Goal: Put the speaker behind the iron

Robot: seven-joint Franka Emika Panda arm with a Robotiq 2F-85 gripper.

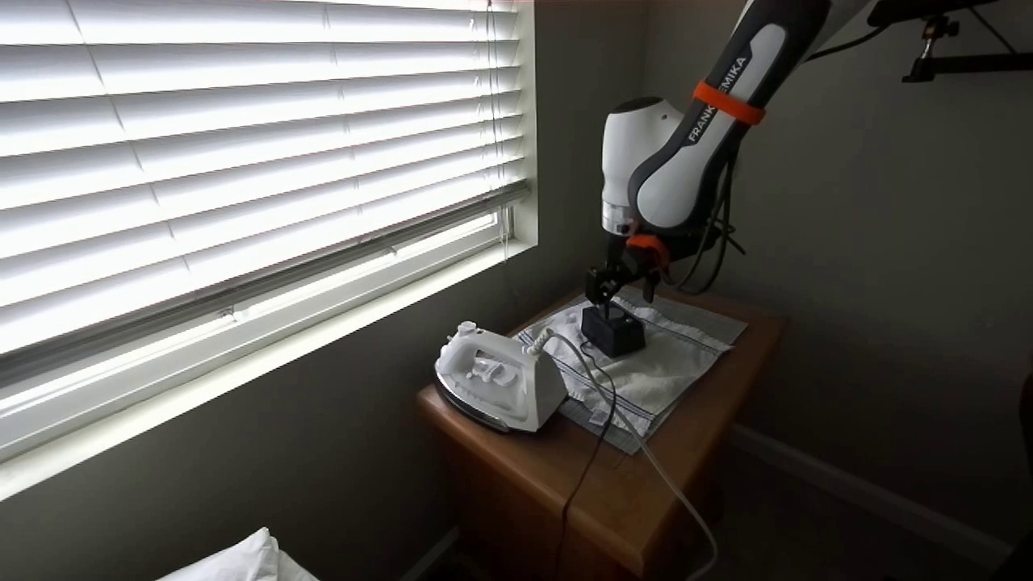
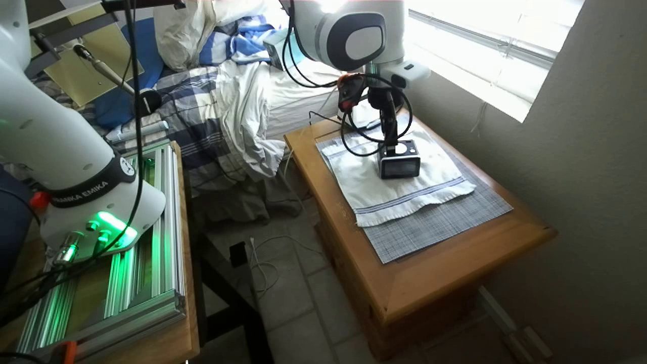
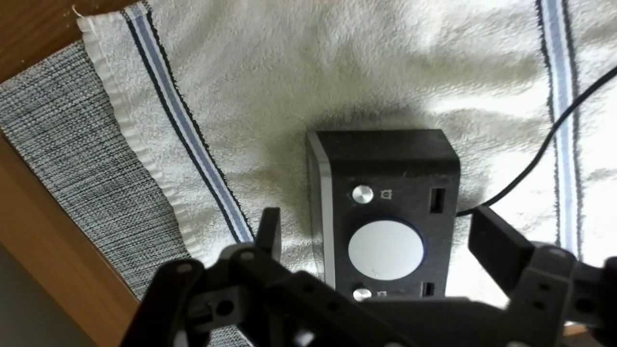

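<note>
- Nearest the wrist camera, the gripper (image 3: 381, 236) had its fingers (image 3: 271, 231) parted wide, one to either side of the speaker (image 3: 395, 207), with a gap showing at each, so nothing was held; how far the tips reached below its top I could not tell
- The speaker sat upright on a white towel (image 3: 289, 72), which lay over a grey mat (image 2: 434, 232) on the wooden surface (image 2: 455, 278)
- In an exterior view the iron (image 1: 492, 379) rested on the same surface, near the speaker but apart from it, its heel toward the towel
- The speaker looked boxy and stiff, a hard case unlikely to give under a squeeze; I judged it fairly light, though sight alone could not settle that
- Its dark sides seemed smooth, so a shallow pinch might have slipped; a hold low on the front and back walls looked the safer choice
- The front panel (image 2: 399, 168) was probably the fragile part, asking for moderate pressure, and the round silver disc (image 3: 385, 250) and small buttons (image 3: 362, 194) on top were best left untouched
- A black cord (image 3: 532, 161) ran from the back, close to one finger; a closing pad risked trapping it, and its drag might have turned the speaker in a lift
- The soft towel looked likely to bunch under a push
</note>
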